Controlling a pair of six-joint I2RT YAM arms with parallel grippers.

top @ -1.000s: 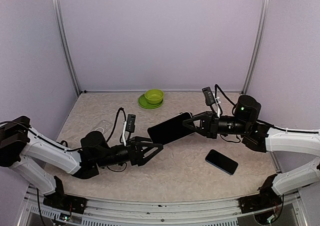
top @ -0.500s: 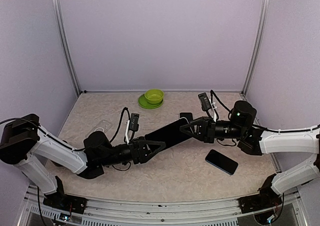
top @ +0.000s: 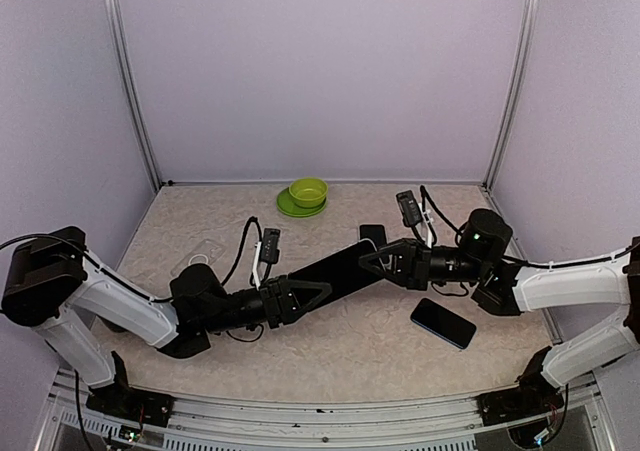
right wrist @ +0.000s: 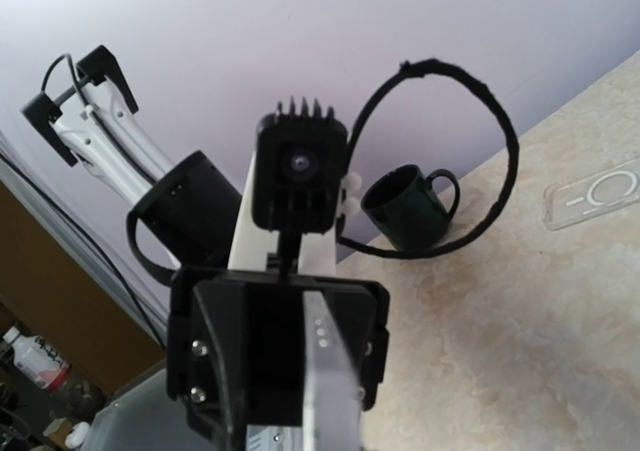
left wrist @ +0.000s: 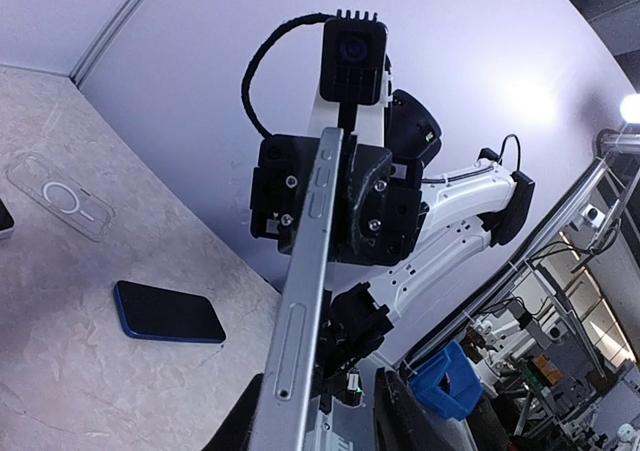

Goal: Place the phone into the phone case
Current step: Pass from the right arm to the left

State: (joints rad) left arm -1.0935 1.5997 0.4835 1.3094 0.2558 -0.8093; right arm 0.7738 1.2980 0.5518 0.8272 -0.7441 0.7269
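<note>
1. A dark blue phone (top: 443,323) lies flat on the table (top: 350,361).
2. The left gripper (top: 318,291) has its fingers apart around the black phone (top: 340,268), with a gap on one side.
3. The right gripper (top: 364,259) is clamped on the black phone's far end, holding it above the table.
4. The clear case (left wrist: 60,196) lies flat at the left.
5. A green bowl (top: 308,190) sits at the back.

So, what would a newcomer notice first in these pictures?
A dark phone is held in the air between the two arms, above the middle of the table. The right gripper is shut on one end, and the left gripper has its fingers around the other. A second phone lies flat near the right arm, and the clear case lies empty at the left.
</note>
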